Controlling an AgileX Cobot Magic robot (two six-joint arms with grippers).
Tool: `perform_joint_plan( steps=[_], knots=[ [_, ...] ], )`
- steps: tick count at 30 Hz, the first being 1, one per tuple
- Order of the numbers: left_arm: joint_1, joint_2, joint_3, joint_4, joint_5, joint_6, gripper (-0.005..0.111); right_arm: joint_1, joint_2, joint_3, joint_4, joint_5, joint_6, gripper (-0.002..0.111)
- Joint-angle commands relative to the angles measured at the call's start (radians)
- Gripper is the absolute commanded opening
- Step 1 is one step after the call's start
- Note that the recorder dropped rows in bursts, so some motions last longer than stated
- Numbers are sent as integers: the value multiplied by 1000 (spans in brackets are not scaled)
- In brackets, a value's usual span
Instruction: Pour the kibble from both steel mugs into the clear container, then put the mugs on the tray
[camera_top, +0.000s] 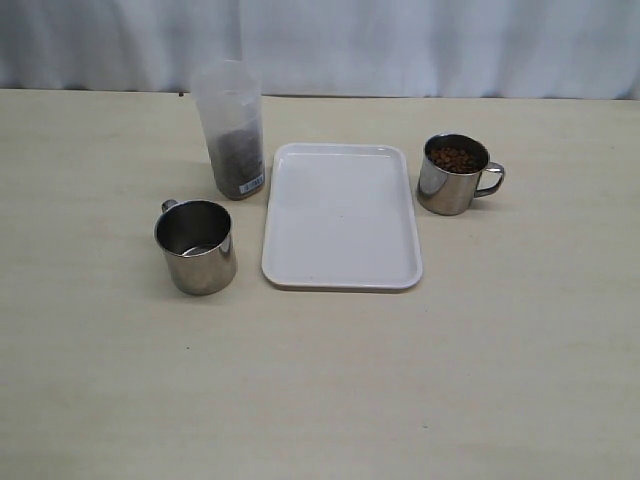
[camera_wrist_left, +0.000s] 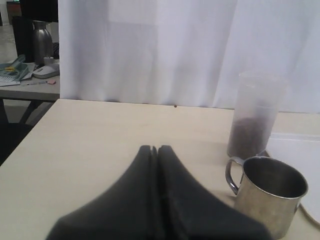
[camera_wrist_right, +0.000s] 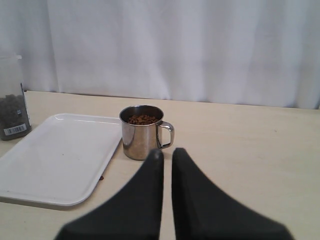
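The steel mug left of the white tray stands upright and looks empty. The other steel mug, right of the tray, holds brown kibble. Behind the left mug, the clear container is partly filled with kibble. Neither arm shows in the exterior view. In the left wrist view my left gripper is shut on nothing, with the empty mug beside it. My right gripper is shut on nothing, well back from the filled mug.
One stray pellet lies on the table beside the tray's rim. A white curtain hangs behind the table. Past the table's left edge stands a side desk with a metal flask.
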Motion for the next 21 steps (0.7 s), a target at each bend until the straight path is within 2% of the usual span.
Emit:
perform_joint_plan(
  steps=[1, 11, 15, 21],
  knots=[
    [-4, -3, 3, 10, -4, 5, 0, 3, -3, 2, -6, -4, -4, 5],
    [-4, -3, 3, 10, -4, 5, 0, 3, -3, 2, -52, -41, -34, 5],
    [-4, -3, 3, 10, -7, 5, 0, 3, -3, 2, 158, -107, 45, 5],
    [-4, -3, 3, 10, -7, 5, 0, 3, -3, 2, 215, -322, 69, 5]
  ],
)
